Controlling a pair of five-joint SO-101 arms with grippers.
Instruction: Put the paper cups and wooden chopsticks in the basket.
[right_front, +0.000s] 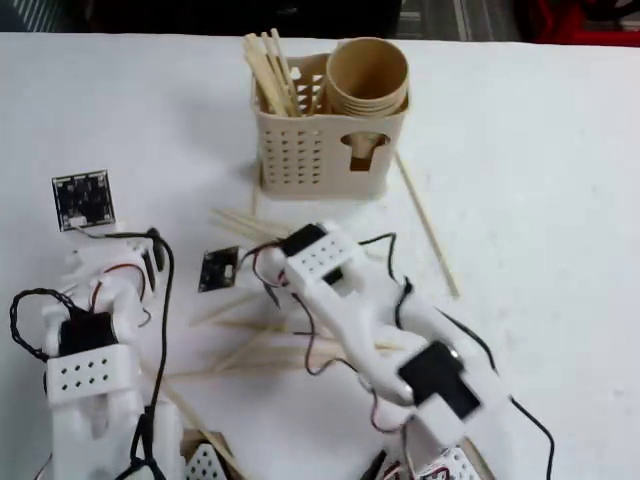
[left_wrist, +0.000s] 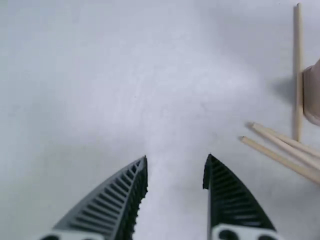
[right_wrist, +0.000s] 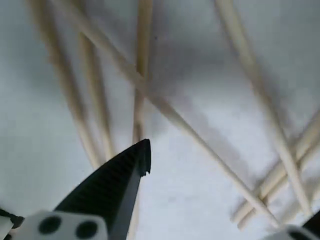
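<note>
High view sets the basket, holding stacked paper cups and upright chopsticks, well beyond both claws, and the right arm covers much of the loose chopsticks on the table. Right wrist view fills that in: the right claw is spread wide just above the crossed sticks. The left claw is spread over bare table, with a few sticks ahead and off to one side.

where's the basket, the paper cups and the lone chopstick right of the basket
basket (right_front: 310, 150), high view, front wall
paper cups (right_front: 367, 68), high view, top cup's inside
lone chopstick (right_front: 428, 226), high view, mid-shaft
</note>
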